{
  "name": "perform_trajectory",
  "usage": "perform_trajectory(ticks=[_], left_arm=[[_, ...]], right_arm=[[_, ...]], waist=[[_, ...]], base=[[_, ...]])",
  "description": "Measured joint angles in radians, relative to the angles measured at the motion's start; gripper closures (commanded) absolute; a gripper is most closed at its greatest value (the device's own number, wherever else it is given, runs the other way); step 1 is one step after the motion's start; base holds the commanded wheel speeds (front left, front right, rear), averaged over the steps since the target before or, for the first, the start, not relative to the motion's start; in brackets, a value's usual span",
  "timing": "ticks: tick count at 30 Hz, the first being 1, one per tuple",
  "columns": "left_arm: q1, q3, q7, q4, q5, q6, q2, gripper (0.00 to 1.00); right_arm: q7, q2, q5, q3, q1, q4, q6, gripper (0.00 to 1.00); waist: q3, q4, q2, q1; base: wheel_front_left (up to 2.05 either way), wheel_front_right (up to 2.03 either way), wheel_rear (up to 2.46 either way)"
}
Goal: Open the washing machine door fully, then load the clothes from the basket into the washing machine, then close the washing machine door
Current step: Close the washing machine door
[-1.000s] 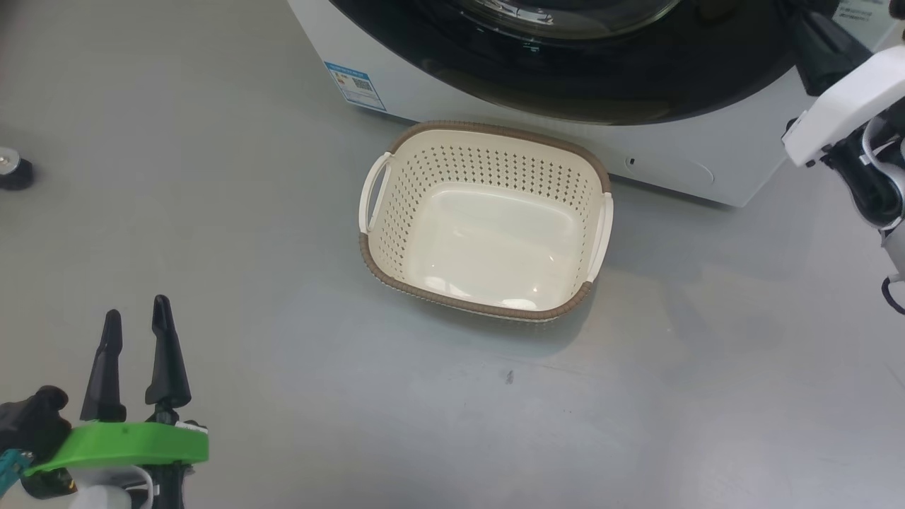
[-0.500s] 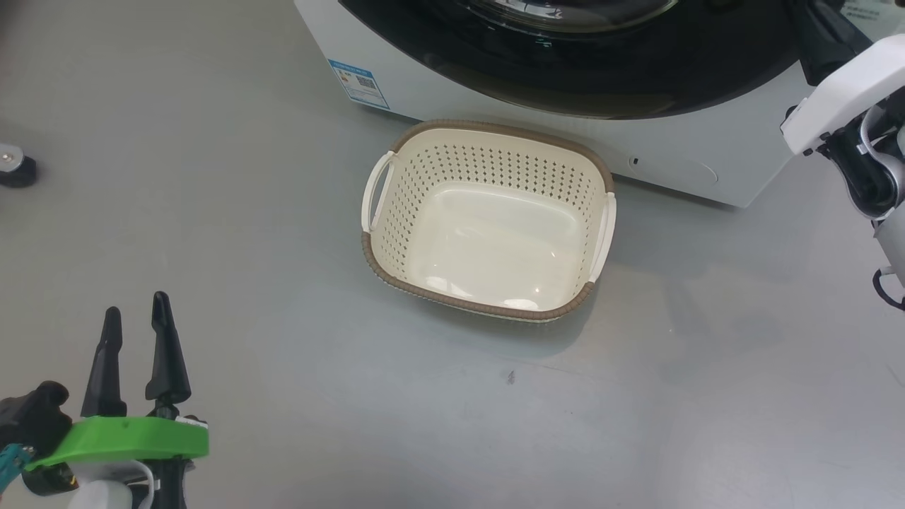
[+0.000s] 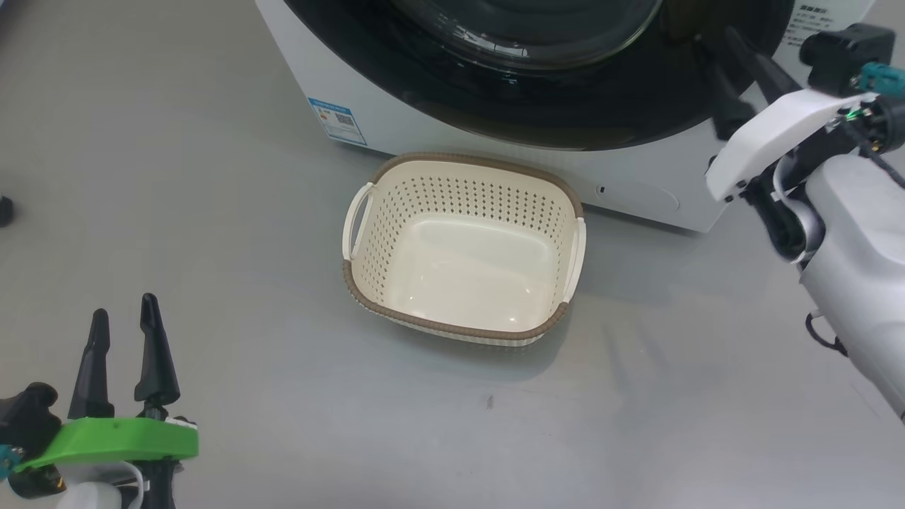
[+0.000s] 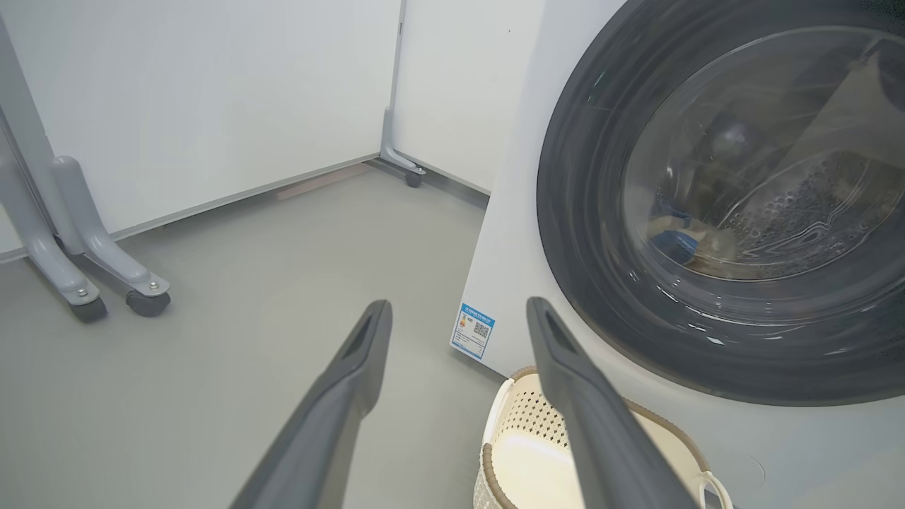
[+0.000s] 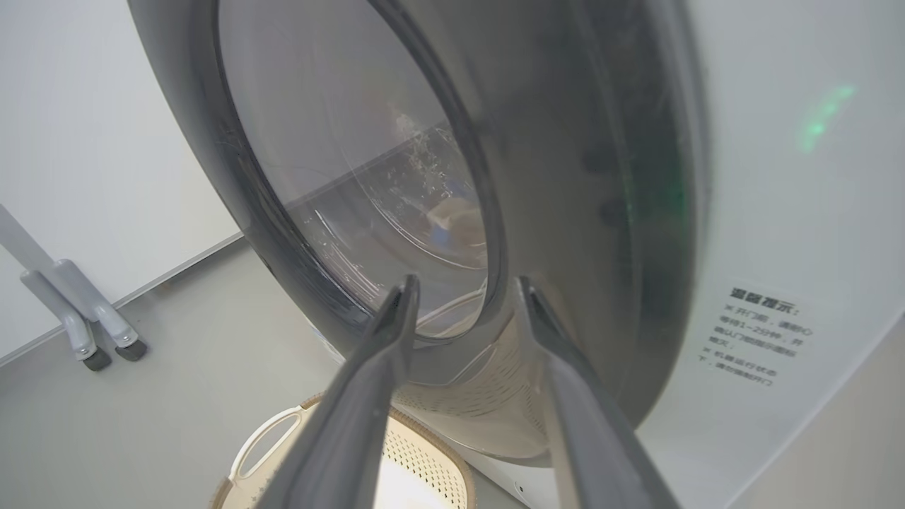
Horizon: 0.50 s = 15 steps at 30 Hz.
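The washing machine (image 3: 636, 194) stands at the top of the head view. Its glossy black door (image 3: 565, 120) lies against the white front. Cream clothes with a blue band (image 5: 452, 215) show inside through the glass, and a blue bit (image 4: 679, 244) shows there too. The basket (image 3: 459, 159) sits on the floor before the machine, with nothing in it. My right gripper (image 3: 721, 56) is open at the door's right edge, its fingers apart with nothing between them (image 5: 466, 281). My left gripper (image 3: 124, 305) hangs open over the floor, well left of the basket.
A blue label sticker (image 3: 338, 121) marks the machine's lower left corner. Grey wheeled frame legs (image 4: 85, 276) stand by the white wall panels to the left. Grey floor (image 3: 233, 233) spreads around the basket. A notice with printed text (image 5: 767, 339) sits right of the door.
The head camera has shifted, so the whole picture has moved. My right arm has come further in toward the door's right edge and its fingers have parted. The left gripper has stayed put.
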Motion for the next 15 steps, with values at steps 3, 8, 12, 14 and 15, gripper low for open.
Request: perform_trajectory(ticks=[3,8,12,14,15], left_arm=[[0.001,0.001,0.0,0.002,0.001,0.0,0.006,0.0],[0.007,0.015,0.0,0.011,0.007,0.0,0.025,0.0],[0.018,0.019,0.0,0.013,0.009,0.0,0.03,0.0],[0.033,0.021,0.0,0.014,0.009,0.0,0.033,0.0],[0.038,0.025,0.0,0.014,0.009,0.0,0.033,0.0]], right_arm=[[-0.008,0.022,0.012,0.013,0.032,-0.009,0.0,0.0],[-0.009,0.038,0.015,0.032,0.064,-0.029,0.0,0.0],[-0.01,0.044,0.018,0.04,0.089,-0.043,0.0,0.0],[-0.016,0.046,0.024,0.04,0.103,-0.047,0.0,0.0],[-0.017,0.046,0.024,0.039,0.109,-0.048,0.0,0.0]], waist=[[-0.024,-0.015,0.0,0.0],[-0.064,-0.05,0.0,0.0],[-0.093,-0.085,0.0,0.0],[-0.107,-0.104,0.0,0.0],[-0.114,-0.113,0.0,0.0]], base=[[0.0,0.0,0.0],[0.0,0.0,0.0],[0.0,0.0,0.0],[0.0,0.0,0.0],[0.0,0.0,0.0]])
